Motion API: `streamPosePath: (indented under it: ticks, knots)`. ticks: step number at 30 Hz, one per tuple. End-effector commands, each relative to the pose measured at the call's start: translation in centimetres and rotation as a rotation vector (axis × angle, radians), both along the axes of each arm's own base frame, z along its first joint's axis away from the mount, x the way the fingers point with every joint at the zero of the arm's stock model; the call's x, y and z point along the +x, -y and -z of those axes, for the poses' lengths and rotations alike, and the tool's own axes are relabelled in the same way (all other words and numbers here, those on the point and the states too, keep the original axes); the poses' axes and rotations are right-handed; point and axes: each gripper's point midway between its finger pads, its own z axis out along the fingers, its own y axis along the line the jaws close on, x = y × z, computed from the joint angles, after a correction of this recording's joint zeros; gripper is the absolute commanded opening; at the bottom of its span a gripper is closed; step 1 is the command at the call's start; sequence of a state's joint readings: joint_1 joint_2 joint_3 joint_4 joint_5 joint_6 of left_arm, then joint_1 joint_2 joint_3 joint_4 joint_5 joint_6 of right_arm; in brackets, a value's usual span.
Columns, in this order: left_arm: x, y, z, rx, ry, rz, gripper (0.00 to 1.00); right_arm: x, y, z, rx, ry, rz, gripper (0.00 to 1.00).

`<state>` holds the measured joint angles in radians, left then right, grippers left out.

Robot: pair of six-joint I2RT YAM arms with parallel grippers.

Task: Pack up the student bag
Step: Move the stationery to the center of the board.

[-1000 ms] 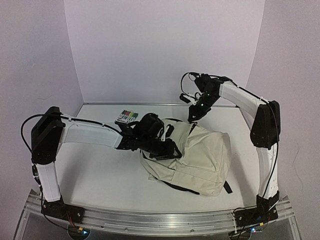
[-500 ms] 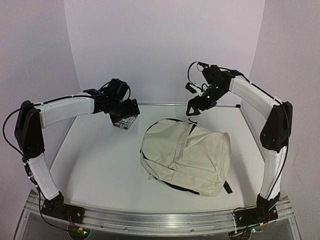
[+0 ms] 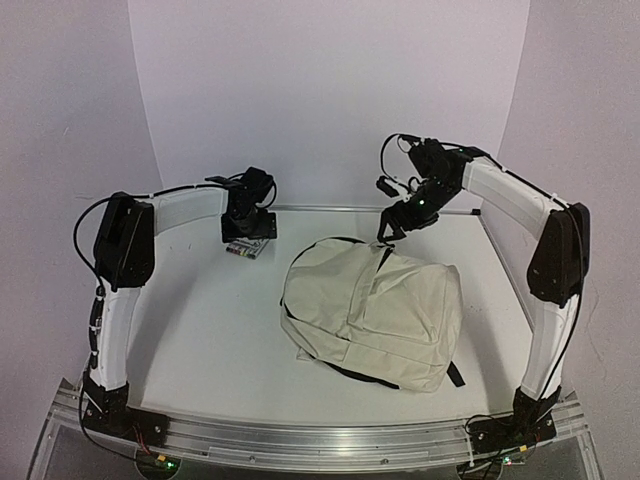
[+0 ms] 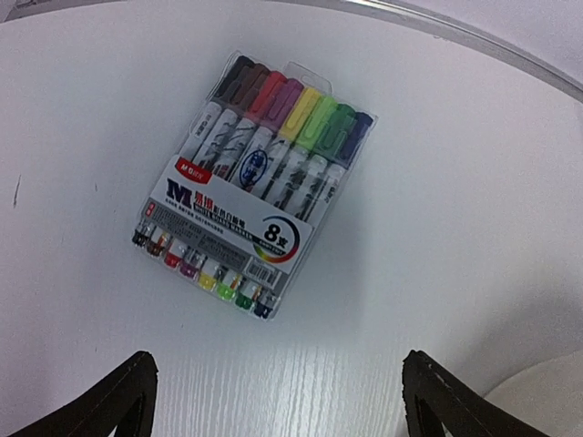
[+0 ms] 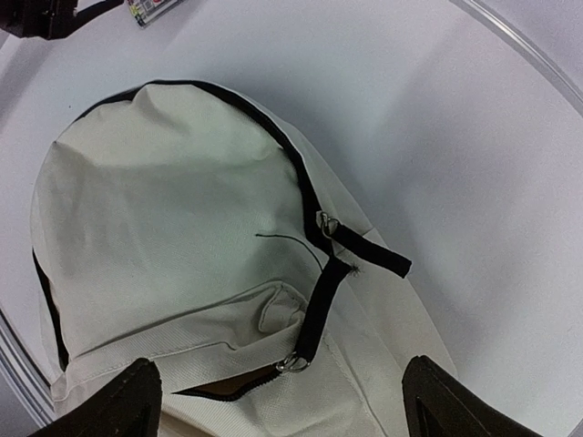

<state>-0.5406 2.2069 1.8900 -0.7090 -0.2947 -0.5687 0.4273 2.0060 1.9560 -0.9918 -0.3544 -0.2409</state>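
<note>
The student bag (image 3: pixel 375 310), a cream backpack with black zippers, lies flat in the middle of the table. In the right wrist view the student bag (image 5: pixel 173 209) shows its black zipper pulls (image 5: pixel 319 300) and a slightly open pocket. My right gripper (image 3: pixel 388 228) hovers open just above the bag's far top edge, nothing between its fingers (image 5: pixel 109 405). My left gripper (image 3: pixel 250 228) hangs open over a pack of coloured markers (image 3: pixel 250 247) at the back left. The marker pack (image 4: pixel 255 182) lies flat on the table, apart from the open fingers (image 4: pixel 118 405).
The white table (image 3: pixel 200 340) is walled by purple panels at the back and sides. A metal rail (image 3: pixel 300 440) runs along the near edge with both arm bases. A corner of the bag (image 4: pixel 547 405) shows at the lower right of the left wrist view.
The left arm has drawn away from the bag and swung to the back left over the marker pack. Both grippers have opened. The right gripper shifted slightly.
</note>
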Motion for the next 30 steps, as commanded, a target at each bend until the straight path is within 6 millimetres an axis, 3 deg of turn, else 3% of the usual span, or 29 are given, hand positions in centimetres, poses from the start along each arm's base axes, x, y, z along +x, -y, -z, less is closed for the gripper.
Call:
streamPosePath:
  ticks: [1, 7, 10, 16, 20, 22, 26, 30]
  knots:
    - [3.6, -0.8, -2.3, 0.044, 0.085, 0.031, 0.94, -0.5, 0.6, -2.3, 0.028, 0.037, 0.008, 0.92]
    - [6.8, -2.3, -0.2, 0.053, 0.073, 0.02, 0.95, -0.9, 0.8, -1.9, 0.027, 0.023, 0.01, 0.92]
    - [8.0, -2.7, 2.1, 0.057, 0.054, 0.029, 0.95, -1.0, 1.0, -2.3, 0.029, 0.031, 0.014, 0.93]
    - [8.0, -3.8, 6.4, 0.076, -0.039, 0.051, 0.88, -1.6, 1.3, -3.4, 0.031, 0.054, 0.003, 0.94]
    - [4.9, -3.9, 8.7, 0.043, -0.178, 0.065, 0.76, -2.0, 1.4, -3.6, 0.035, 0.055, 0.002, 0.94]
    - [2.3, -4.2, 9.5, 0.024, -0.247, 0.058, 0.71, -2.0, 1.3, -3.8, 0.041, 0.057, 0.001, 0.94]
    - [-4.0, -5.0, 10.6, -0.015, -0.362, 0.045, 0.63, -2.1, 1.0, -4.4, 0.063, 0.06, -0.006, 0.94]
    - [-10.4, -4.2, 11.5, -0.025, -0.467, 0.052, 0.57, -2.8, 0.0, -5.2, 0.131, 0.042, -0.04, 0.94]
